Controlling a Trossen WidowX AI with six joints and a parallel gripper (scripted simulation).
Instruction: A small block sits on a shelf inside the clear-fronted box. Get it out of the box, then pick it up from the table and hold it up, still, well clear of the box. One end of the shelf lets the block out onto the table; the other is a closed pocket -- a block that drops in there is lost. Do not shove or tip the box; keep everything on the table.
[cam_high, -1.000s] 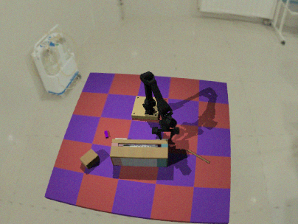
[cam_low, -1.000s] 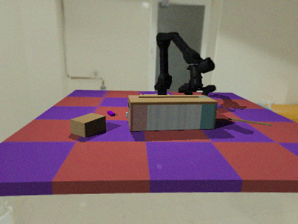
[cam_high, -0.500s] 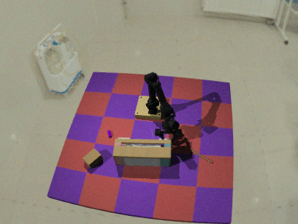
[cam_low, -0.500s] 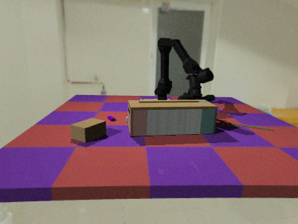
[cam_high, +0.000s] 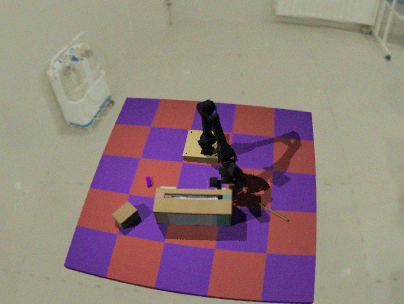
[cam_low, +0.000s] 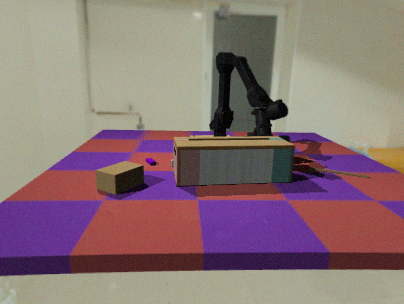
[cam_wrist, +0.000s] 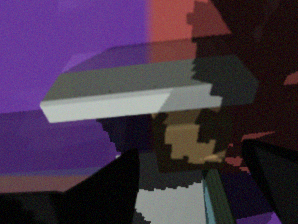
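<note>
The box (cam_high: 192, 205) (cam_low: 227, 142) stands upright, with a long slot in its top, a pink left end and a teal right end. A small purple block (cam_high: 149, 181) (cam_low: 151, 162) lies on the table behind and left of the box, apart from it. No block can be made out inside the box. My gripper (cam_wrist: 189, 151) is open, low behind the box's right end. In the wrist view its fingertips stand either side of a tan piece (cam_wrist: 187, 142) under a pale bar (cam_wrist: 100, 110); contact cannot be told. The box hides the fingers in the exterior view.
A larger tan block (cam_high: 126, 215) (cam_low: 119, 178) lies left of the box. A thin wooden stick (cam_high: 275, 212) (cam_low: 350, 174) lies to its right. The arm's base plate (cam_high: 194, 146) is behind the box. The table (cam_high: 185, 267) (cam_low: 140, 225) is checkered purple and red.
</note>
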